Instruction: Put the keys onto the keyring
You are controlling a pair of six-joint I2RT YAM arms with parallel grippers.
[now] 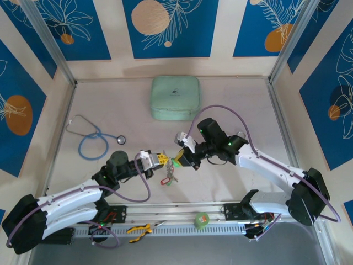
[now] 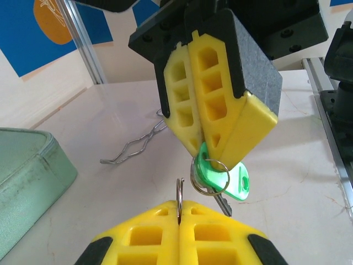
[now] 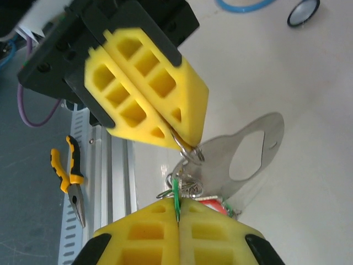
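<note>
Blue leaf-print wall panels [image 1: 209, 33]; pale tabletop [image 1: 110, 94], possibly scuffed; aluminium posts [image 1: 52, 49].

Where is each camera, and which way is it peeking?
Top external: above and behind the arms, looking down on the table; both arms show, left gripper and right gripper close together.
Left wrist: on the left arm, looking past its fingers, pinching a metal ring, at the right gripper.
Right wrist: on the right arm, looking past its fingers at the left gripper.
Both wrist views share the green-tagged key.
</note>
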